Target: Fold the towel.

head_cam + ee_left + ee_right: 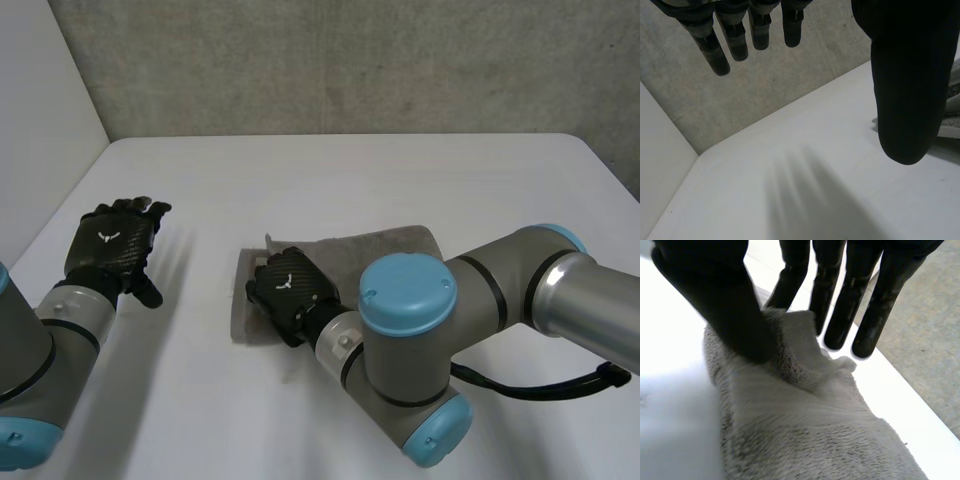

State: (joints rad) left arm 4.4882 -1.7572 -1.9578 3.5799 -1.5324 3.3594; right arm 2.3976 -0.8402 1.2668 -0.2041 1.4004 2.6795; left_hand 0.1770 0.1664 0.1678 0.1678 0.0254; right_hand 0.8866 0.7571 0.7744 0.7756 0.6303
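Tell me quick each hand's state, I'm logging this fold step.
Left hand: open, holding nothing, clear of the towel.
Right hand: closed on the towel, pinching a raised fold between thumb and finger.

Near part of the towel (385,255) — under the right hand (290,290) and arm (480,290).

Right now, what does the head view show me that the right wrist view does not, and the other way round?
Head view gives: the left hand, open, over bare table well apart from the towel, and the right arm covering part of the towel's near side. Right wrist view gives: the thumb and a finger pinching a raised fold at the towel's edge. Both share: the right hand on one end of the grey towel, on the white table.
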